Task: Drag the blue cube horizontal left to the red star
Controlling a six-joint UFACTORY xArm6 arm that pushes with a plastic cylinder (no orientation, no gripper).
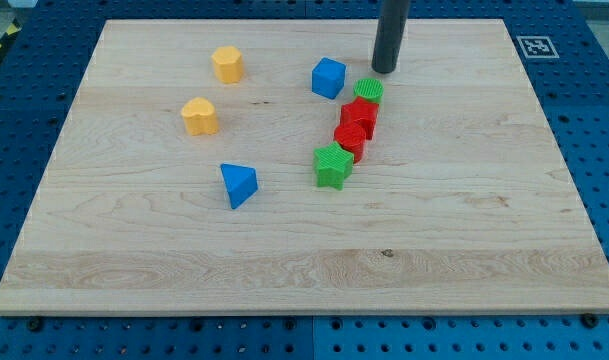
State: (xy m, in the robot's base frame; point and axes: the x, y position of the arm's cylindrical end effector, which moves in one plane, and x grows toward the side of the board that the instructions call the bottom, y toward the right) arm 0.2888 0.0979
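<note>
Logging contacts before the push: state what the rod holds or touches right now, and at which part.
Nothing is held. My tip rests on the bare board, apart from the blue cube to the view's left and the green cylinder just below it.

blue cube upright, upper centre; red star just lower-right, apart
</note>
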